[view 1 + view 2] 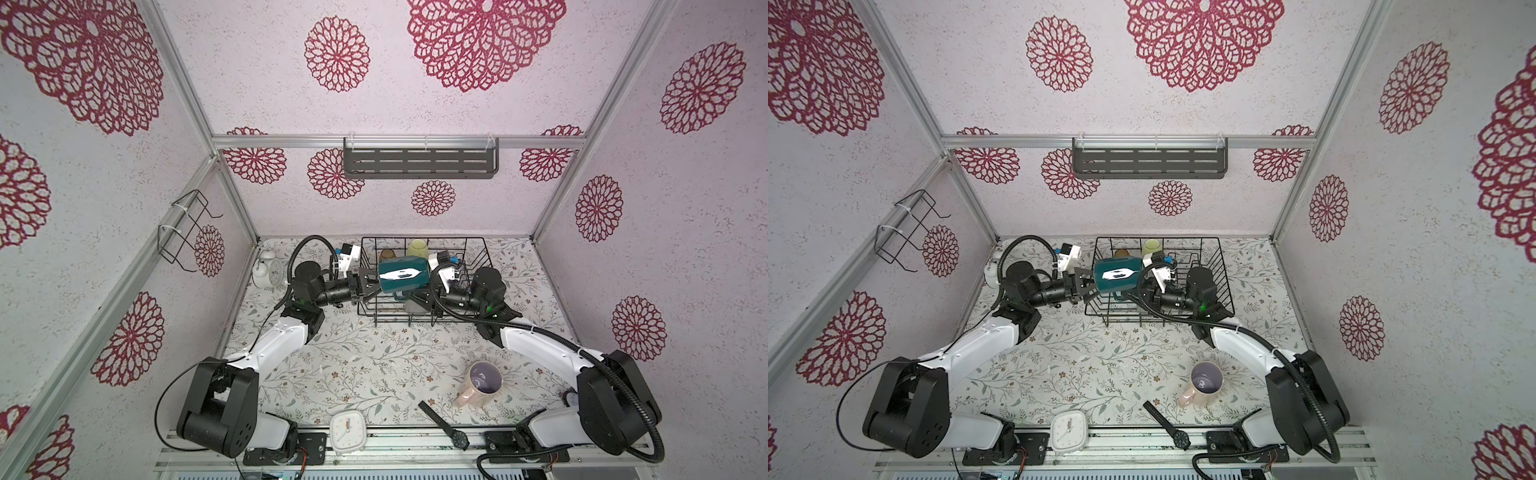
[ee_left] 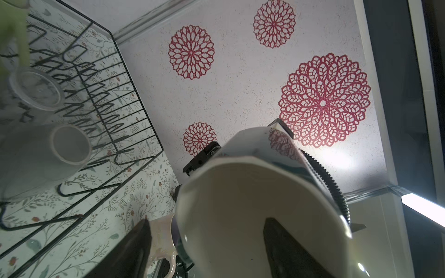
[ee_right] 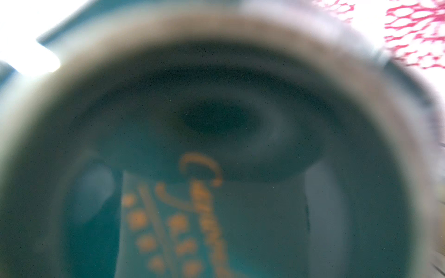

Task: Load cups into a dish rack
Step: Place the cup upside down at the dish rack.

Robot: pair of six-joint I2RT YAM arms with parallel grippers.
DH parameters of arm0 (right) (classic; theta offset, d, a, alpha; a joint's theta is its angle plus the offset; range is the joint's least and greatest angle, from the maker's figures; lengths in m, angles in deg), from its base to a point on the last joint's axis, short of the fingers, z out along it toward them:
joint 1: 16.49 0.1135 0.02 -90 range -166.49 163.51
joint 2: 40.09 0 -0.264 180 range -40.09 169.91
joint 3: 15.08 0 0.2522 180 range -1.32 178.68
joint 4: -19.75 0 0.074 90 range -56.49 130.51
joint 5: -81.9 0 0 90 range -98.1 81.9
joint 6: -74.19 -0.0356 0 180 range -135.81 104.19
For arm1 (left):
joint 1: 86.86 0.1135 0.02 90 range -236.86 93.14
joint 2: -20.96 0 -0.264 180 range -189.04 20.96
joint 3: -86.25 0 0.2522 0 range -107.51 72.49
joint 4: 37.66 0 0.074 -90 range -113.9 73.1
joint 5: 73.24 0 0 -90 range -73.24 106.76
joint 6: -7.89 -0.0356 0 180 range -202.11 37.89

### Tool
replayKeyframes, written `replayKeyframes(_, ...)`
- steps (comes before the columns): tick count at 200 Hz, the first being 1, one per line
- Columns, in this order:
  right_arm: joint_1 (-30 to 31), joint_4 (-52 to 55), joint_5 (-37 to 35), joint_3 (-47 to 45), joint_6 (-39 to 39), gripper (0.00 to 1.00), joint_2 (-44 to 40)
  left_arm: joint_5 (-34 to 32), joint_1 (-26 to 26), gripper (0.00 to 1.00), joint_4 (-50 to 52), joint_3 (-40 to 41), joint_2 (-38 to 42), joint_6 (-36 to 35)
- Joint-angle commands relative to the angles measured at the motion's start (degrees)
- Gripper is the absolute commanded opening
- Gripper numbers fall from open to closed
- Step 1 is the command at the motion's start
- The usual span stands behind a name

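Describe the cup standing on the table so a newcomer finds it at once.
From the black wire dish rack at the table's back, come toward the front. The pink mug stands upright there beside a black wristwatch, the only cup on the table itself.

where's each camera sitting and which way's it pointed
Top views: high above the robot's end, looking down at the dish rack; left arm and right arm show; they share nearly everything.
Left wrist: left of the rack, facing across it into the teal mug; the open left gripper straddles its rim.
Right wrist: facing that mug's base, close and blurred; no robot part is clear.
Left wrist and top views share the pink mug.
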State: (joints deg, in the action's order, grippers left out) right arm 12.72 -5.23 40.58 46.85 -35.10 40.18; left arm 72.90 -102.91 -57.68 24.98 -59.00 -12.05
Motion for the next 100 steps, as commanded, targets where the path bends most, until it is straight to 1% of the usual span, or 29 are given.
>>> replayKeyframes(1, -0.6, 2.7, -6.8, 3.9, 7.5, 0.0, -2.8, -3.4, 3.4, 0.79, 8.4, 0.6, 3.7, -6.0)
replayKeyframes(24, -0.6, 13.8, -12.2, 7.8, 13.4, 0.0, -1.1, -7.8, 7.8, 0.81, 18.8, 0.7, 8.0, -12.0)
replayKeyframes(35, -0.5, 18.2, -14.2, 10.0, 14.7, 0.0, 0.1, -11.5, 9.6, 0.81, 26.1, 0.3, 10.8, -16.1)
replayKeyframes(50, 0.0, 23.7, -17.6, 13.0, 15.9, 0.0, 1.9, -21.0, 10.7, 0.82, 38.4, -1.6, 14.6, -23.7)
replayKeyframes(63, 0.8, 29.6, -20.5, 16.3, 17.7, 0.0, 3.8, -30.7, 10.9, 0.87, 47.6, -3.7, 17.5, -29.5)
replayKeyframes(83, 2.4, 38.1, -24.5, 22.2, 20.6, 0.0, 7.3, -43.8, 11.0, 0.96, 55.8, -5.0, 21.2, -33.1)
replayKeyframes(100, 3.7, 44.0, -28.2, 26.8, 22.1, 0.0, 10.5, -52.8, 11.0, 0.98, 60.1, -5.1, 22.8, -34.6)
